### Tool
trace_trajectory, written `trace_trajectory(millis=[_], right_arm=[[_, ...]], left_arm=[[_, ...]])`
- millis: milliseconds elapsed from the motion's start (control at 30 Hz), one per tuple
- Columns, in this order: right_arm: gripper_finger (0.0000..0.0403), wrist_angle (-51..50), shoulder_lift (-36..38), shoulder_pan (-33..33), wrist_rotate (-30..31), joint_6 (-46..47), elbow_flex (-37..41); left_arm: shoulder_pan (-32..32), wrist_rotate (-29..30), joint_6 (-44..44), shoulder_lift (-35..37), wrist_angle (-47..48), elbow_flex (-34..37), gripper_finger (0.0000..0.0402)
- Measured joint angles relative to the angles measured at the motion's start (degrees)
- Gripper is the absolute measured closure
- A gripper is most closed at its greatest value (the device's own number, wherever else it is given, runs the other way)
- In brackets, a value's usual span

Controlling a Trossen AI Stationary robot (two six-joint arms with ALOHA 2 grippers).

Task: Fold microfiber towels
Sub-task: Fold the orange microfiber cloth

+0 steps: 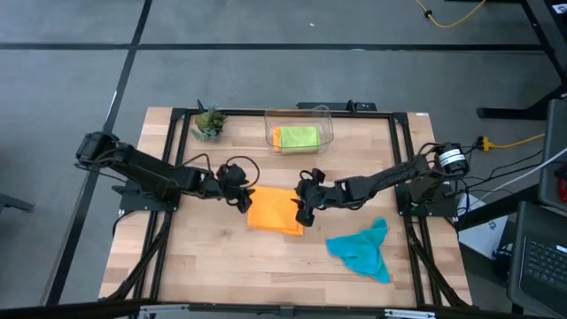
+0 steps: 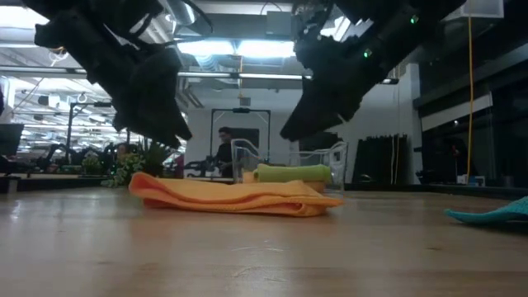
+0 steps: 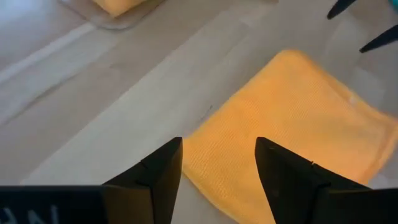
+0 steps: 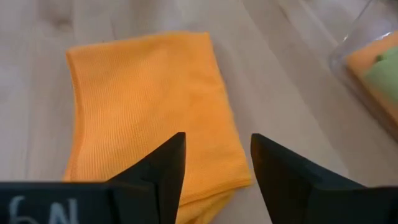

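Orange towel [image 1: 275,213] folded on table, both claws open above it

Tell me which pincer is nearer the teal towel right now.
Right. The right pincer hangs open over the orange towel's right edge, up and left of the teal towel. The left pincer is open at the orange towel's far left edge.

We saw a soft, finely ribbed orange cloth [image 4: 149,106] on a smooth, pale wooden table [image 1: 221,257]. The bin [image 1: 299,129] was clear glossy plastic; the teal towel [image 1: 361,250] looked fuzzy and matt.
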State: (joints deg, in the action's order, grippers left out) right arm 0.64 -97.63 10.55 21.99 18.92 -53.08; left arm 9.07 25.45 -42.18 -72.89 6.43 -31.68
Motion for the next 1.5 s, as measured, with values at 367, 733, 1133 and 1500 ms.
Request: trace_trajectory(millis=[367, 733, 1133, 1500], right_arm=[[0.0219, -1.0, -1.7, -2.6, 1.2, 0.6, 0.0], [0.0242, -0.9, -8.2, -5.7, 3.5, 2.9, 0.0], [0.0249, 0.4, -8.5, 1.1, -29.5, 8.0, 0.0], [0.0249, 9.9, -8.3, 8.5, -28.6, -2.4, 0.0]], left_arm=[[4.3, -5.5, -10.2, 2.2, -5.1, 0.0, 0.0211], [11.7, -2.0, -14.4, 1.5, -6.5, 0.0, 0.0211], [14.6, -1.5, -14.3, 1.5, -6.1, 0.0, 0.0211], [17.0, -5.7, -14.7, 1.4, -7.6, 0.0, 0.0211]])
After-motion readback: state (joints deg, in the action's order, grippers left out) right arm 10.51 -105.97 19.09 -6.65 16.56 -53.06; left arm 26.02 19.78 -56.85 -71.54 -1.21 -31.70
